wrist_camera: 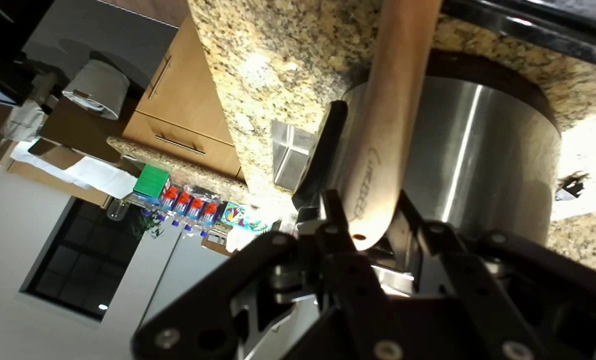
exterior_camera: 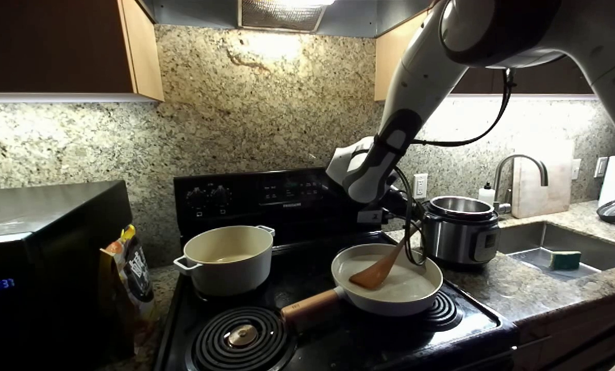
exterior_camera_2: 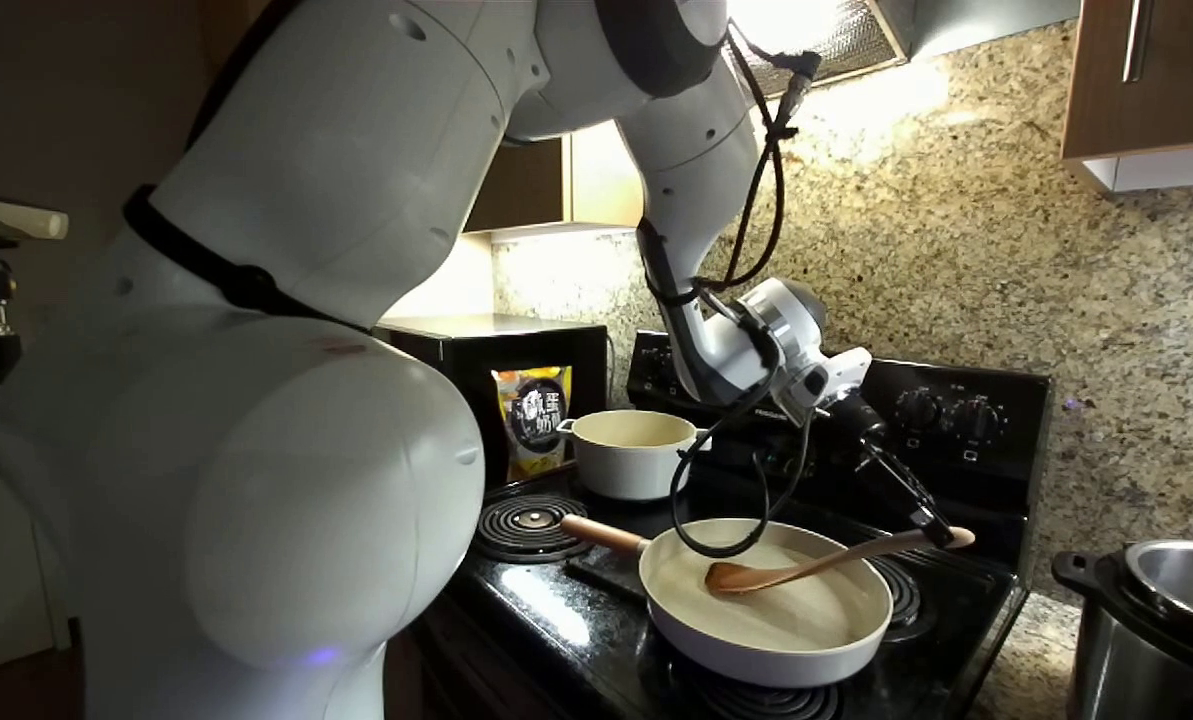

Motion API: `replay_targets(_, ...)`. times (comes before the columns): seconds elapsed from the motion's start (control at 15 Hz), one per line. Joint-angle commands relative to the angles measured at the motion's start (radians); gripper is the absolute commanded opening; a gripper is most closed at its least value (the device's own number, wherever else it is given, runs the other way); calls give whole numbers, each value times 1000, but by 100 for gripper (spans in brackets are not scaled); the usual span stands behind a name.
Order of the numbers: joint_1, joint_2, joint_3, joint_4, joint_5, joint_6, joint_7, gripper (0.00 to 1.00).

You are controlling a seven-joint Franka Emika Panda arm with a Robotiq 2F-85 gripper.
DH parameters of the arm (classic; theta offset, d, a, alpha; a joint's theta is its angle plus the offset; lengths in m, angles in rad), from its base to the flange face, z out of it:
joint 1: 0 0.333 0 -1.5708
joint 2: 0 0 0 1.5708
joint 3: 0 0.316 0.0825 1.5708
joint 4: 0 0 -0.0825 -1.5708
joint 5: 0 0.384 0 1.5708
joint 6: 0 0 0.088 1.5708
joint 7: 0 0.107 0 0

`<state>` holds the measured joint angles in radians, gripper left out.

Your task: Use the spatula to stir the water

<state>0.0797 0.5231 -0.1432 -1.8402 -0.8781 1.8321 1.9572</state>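
Evidently gripping spatula [wrist_camera: 391, 115] with pincer [wrist_camera: 370, 212] well back from blade [exterior_camera: 373, 275], probably for clearance from pan [exterior_camera: 389, 307] while slanting down into water [exterior_camera: 406, 285], ready to stir.

In an exterior view, open room over the near-left burner [exterior_camera: 242, 336] meets the cream pot [exterior_camera: 232, 273] at the far side; at right, the pan handle [exterior_camera: 311, 305], then the spatula [exterior_camera: 377, 272].

A hood light [exterior_camera_2: 786, 25] washes the speckled stone wall [exterior_camera: 266, 118] — dark-fronted cabinets [exterior_camera: 49, 46] hang either side — and the wrist view shows a dark window [wrist_camera: 83, 260] in a pale wall [wrist_camera: 8, 220].
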Motion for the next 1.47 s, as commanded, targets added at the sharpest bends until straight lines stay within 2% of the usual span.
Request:
replay_targets(0.0, -27, -113, 2, -150, -54, 39, 20, 11)
replay_targets(0.2, -42, -137, -5, -177, -79, 14, 35, 11)
replay_targets(0.53, -60, -115, -21, -120, -77, -61, 113, 11)
replay_targets(0.73, -61, -73, -20, -39, -67, -126, 155, 11)
replay_targets(1.0, -44, 8, 0, 96, -70, -209, 139, 11)
replay_targets(1.4, 1, 124, 40, 234, -88, -238, 106, 11)
